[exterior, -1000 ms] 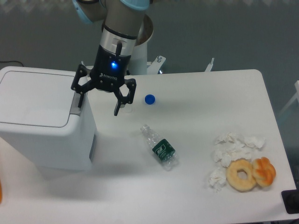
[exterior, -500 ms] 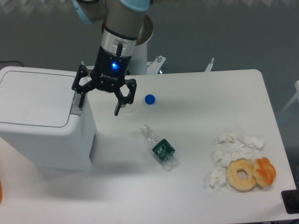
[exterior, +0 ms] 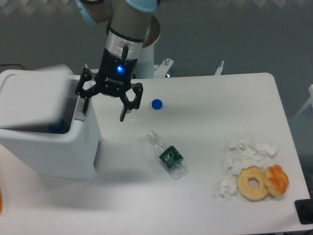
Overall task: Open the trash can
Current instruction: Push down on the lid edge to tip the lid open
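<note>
The trash can [exterior: 54, 147] is a big white box at the table's left side. Its flat lid [exterior: 34, 95] is blurred and tilted up on its right side, showing a dark gap with something blue inside [exterior: 61, 126]. My gripper [exterior: 103, 108] hangs open just right of the can's top edge. The left finger [exterior: 84, 104] rests at the grey strip on the can's right rim. The right finger [exterior: 125, 111] hangs over the table. Nothing is held between them.
A blue bottle cap [exterior: 156, 104] lies right of the gripper. A crushed plastic bottle with a green label [exterior: 167, 155] lies at mid-table. Crumpled tissues [exterior: 242, 157], a doughnut [exterior: 253, 183] and an orange pastry [exterior: 277, 179] sit at the front right.
The trash can's lid has swung up from flat, opening a gap along its right side. The gripper has stayed in the same place.
</note>
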Controlling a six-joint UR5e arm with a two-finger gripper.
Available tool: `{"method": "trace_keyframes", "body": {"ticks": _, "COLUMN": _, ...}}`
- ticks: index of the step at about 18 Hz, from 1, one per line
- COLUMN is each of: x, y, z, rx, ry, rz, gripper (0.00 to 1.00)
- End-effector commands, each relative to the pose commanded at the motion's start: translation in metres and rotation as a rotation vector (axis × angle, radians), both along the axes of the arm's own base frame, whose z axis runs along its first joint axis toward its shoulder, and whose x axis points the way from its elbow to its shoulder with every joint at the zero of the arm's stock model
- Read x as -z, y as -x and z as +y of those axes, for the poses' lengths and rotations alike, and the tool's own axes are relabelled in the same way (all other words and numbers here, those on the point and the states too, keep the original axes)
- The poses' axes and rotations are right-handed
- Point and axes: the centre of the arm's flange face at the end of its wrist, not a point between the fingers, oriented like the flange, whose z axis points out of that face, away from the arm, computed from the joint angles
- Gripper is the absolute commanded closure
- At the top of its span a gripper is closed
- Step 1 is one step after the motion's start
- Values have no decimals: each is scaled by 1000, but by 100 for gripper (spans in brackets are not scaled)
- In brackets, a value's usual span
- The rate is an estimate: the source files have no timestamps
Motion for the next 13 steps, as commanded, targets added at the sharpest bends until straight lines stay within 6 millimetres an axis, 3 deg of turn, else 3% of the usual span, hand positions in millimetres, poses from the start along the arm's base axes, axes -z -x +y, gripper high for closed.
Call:
{"method": "trace_keyframes", "body": {"ticks": 6, "x": -2, "y": 2, "z": -1, "rx": -6, "ry": -6, "rz": -3, "gripper": 0}}
{"method": "trace_keyframes", "body": {"ticks": 10, "x": -24, "y": 10, "z": 1, "rx": -13, "ry": -35, "rz": 31, "gripper": 0}}
{"method": "trace_keyframes", "body": {"ticks": 13, "x": -45, "y": 27, "z": -2, "rx": -29, "ry": -61, "rz": 71, "gripper": 0}}
